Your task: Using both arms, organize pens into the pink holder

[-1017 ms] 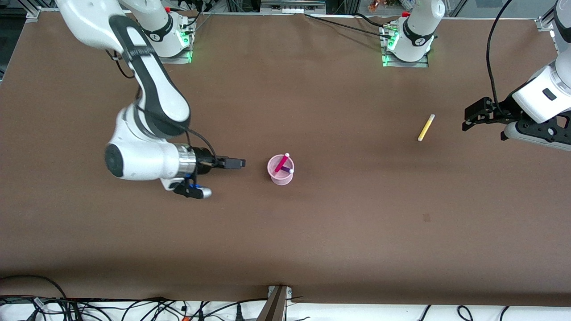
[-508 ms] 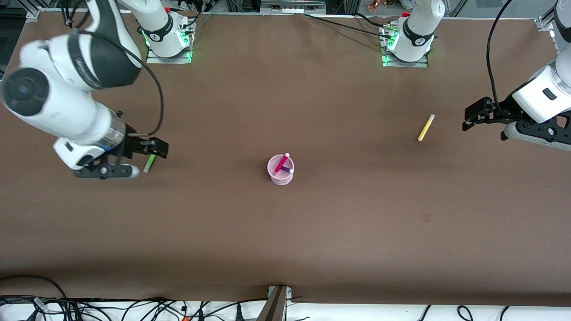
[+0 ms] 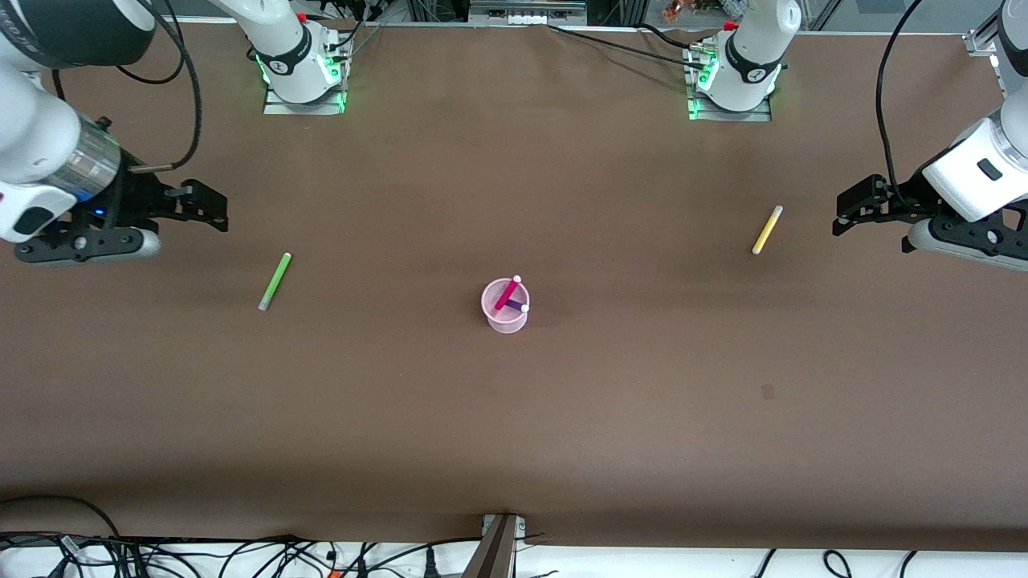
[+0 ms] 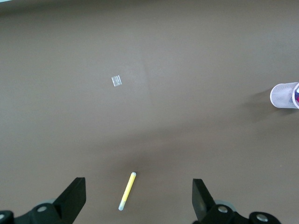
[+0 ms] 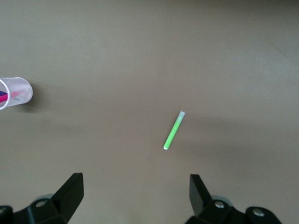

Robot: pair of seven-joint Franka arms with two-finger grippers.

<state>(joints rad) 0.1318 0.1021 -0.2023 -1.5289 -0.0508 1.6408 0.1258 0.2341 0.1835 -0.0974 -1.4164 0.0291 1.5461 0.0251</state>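
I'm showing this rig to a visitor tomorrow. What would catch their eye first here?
The pink holder mid-table, with a magenta pen and a purple pen standing in it. Then two loose pens: a green pen toward the right arm's end, a yellow pen toward the left arm's end. The right gripper and left gripper hang open, empty, each beside its pen.
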